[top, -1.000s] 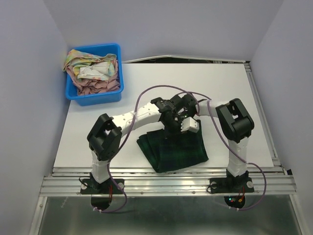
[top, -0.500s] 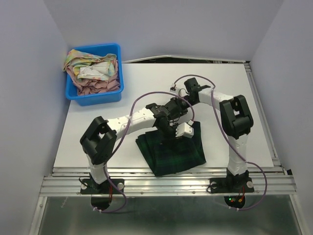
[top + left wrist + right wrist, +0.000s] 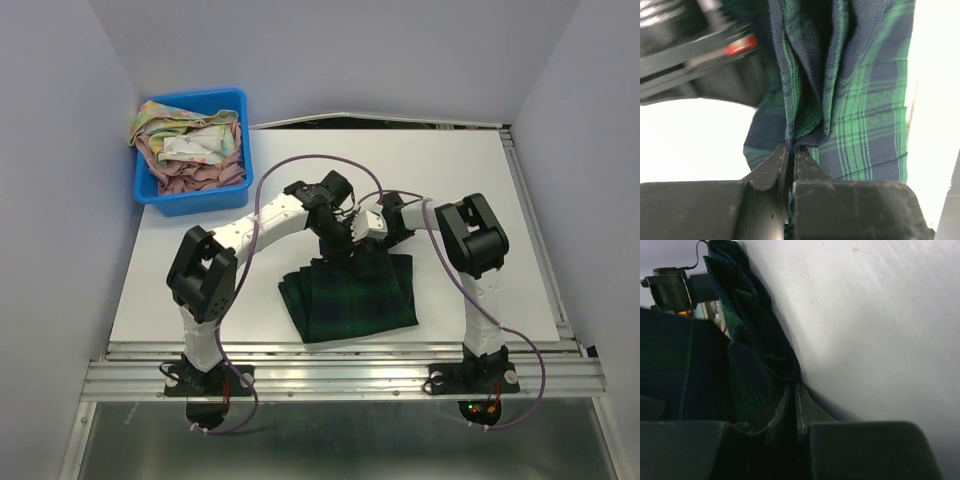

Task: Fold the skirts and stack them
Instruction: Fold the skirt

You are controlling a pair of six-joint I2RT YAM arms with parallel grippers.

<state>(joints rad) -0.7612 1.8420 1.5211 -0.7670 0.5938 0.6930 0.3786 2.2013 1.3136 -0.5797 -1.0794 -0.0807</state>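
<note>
Far edge of plaid skirt [image 3: 352,298] — in left hand [image 3: 790,160] and right hand [image 3: 795,400].

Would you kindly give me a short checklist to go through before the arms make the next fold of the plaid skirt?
1. Grip of the left gripper on the plaid skirt: ok, shut on the cloth.
2. Grip of the right gripper on the same skirt: ok.
3. Both grips at the skirt's far edge: ok.
4. Skirt's near part lying on the table: ok.
5. All cloth layers caught in each grip: cannot tell.
6. The floral skirt in the blue bin, out of the way: ok.
</note>
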